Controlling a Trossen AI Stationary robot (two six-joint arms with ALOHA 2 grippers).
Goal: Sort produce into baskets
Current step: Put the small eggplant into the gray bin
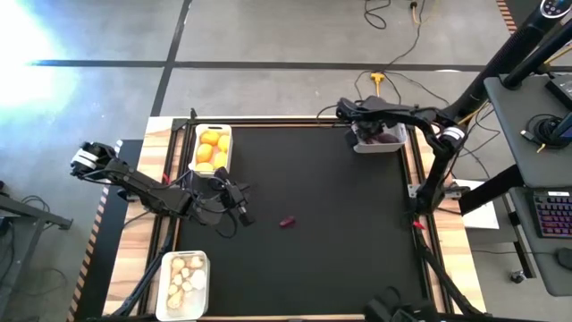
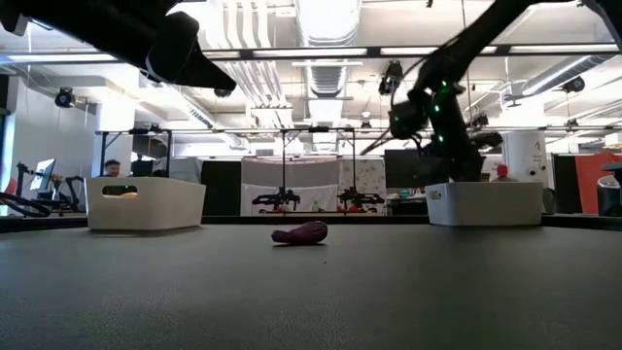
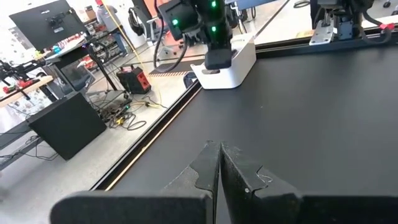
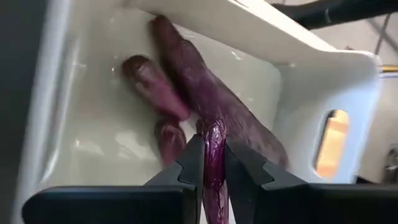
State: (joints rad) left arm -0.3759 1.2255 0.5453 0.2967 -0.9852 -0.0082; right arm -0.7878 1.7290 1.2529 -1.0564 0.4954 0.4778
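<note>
1. The right gripper hangs over the far-right basket, the bin at the table's far right corner, its fingers pinched nearly together on a slim purple piece that stands between them.
2. Inside that far-right basket, the right wrist view shows more dark purple pieces lying on the white floor, one long and at least two shorter ones beside it.
3. The left gripper sits above the black table, nearer to it than the far-right basket and well off to that basket's left; its fingers are pressed fully together with nothing between them.
4. One stray purple piece lies alone on the table, well apart from the far-right basket and just to the right of the left gripper, touching neither.
5. The yellow-fruit basket stands at the same far edge as the far-right basket, at the opposite corner, filled with round yellow-orange fruits.
6. The beige-piece basket sits at the near left corner, diagonally across the table from the far-right basket, holding whitish lumpy pieces.
</note>
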